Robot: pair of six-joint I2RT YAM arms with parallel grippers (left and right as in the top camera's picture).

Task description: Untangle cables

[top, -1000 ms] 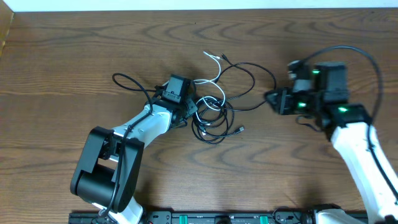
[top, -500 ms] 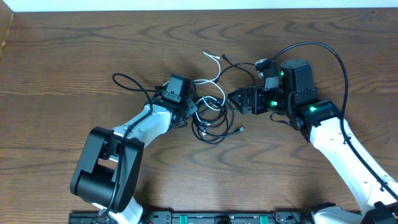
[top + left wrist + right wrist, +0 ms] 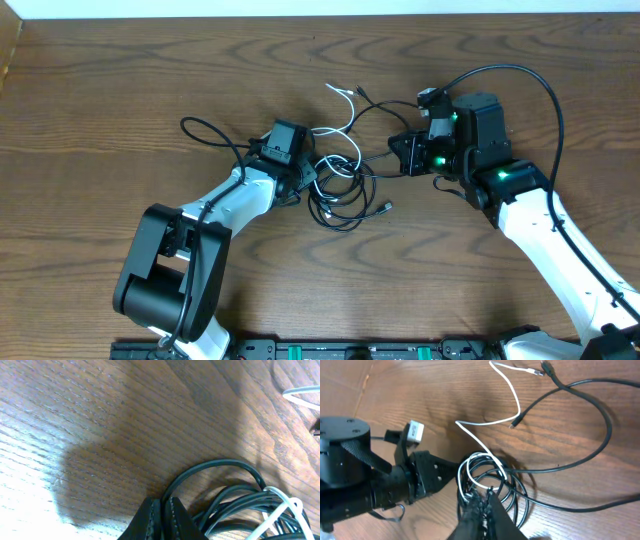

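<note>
The cables lie in a tangle (image 3: 340,188) at the table's middle: black coils with a white cable (image 3: 348,118) threaded through and running to the back. A black loop (image 3: 408,125) swings out to the right. My left gripper (image 3: 303,180) sits at the tangle's left edge, and in the left wrist view it (image 3: 163,510) is shut on a black cable (image 3: 215,465). The right gripper (image 3: 393,152) is shut at the right side of the tangle. In its wrist view the tips (image 3: 483,497) point at the coils (image 3: 512,487), and I see nothing clearly pinched between them.
A small black plug (image 3: 388,208) lies at the tangle's front right. Loose cable plugs (image 3: 542,370) rest at the back. The right arm's thick black cable (image 3: 520,75) arches above its wrist. The left arm (image 3: 180,260) stretches from the front left.
The right arm swung left from the table's right side to the tangle with its jaws wide, then shut them and drew back slightly. The left arm has not moved.
</note>
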